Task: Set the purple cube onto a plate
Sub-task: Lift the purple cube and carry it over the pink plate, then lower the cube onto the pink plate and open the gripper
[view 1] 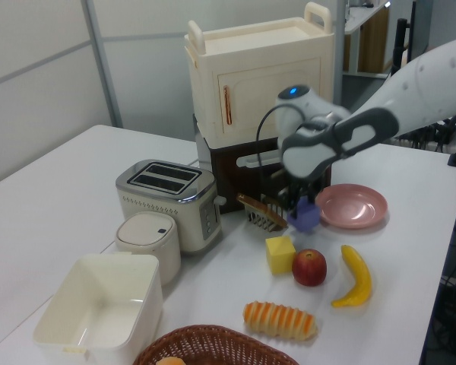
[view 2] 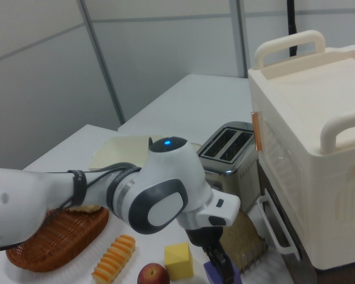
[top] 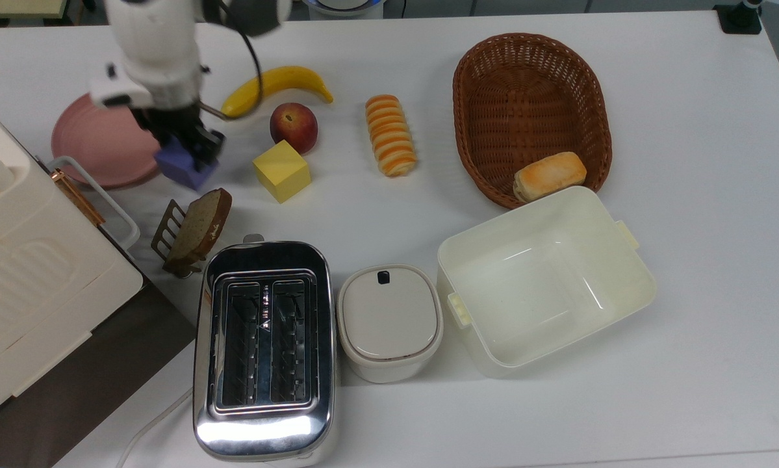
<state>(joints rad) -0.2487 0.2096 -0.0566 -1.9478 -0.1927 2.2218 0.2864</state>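
Gripping the purple cube [top: 182,167] between its dark fingers, the gripper [top: 180,147] holds it lifted off the white table [top: 688,357]; in the left view the cube [view 1: 305,218] hangs clear of the tabletop, just beside the near edge of the pink plate [view 1: 351,205], and in the top view it overlaps the plate's [top: 93,140] right rim without resting on it. In the right view the gripper [view 2: 220,263] reaches down from the white and grey arm [view 2: 160,198] with a bit of the cube [view 2: 214,275] showing at the bottom edge. Going by the left view from near to far: the brown wicker basket [view 1: 213,346] sits at the front edge, next to the open cream box [view 1: 99,308]; then come the striped bread roll [view 1: 280,320], the small lidded container [view 1: 147,243] and the silver toaster [view 1: 167,201]. To the right of the toaster lie the yellow cube [view 1: 280,254], the apple [view 1: 309,267] and the banana [view 1: 355,275], the yellow cube and apple nearly touching. Beyond them a slice of brown bread [view 1: 260,211] leans in a small rack, close beside the held cube, and at the back stands the cream cabinet [view 1: 262,76] with handles on top.
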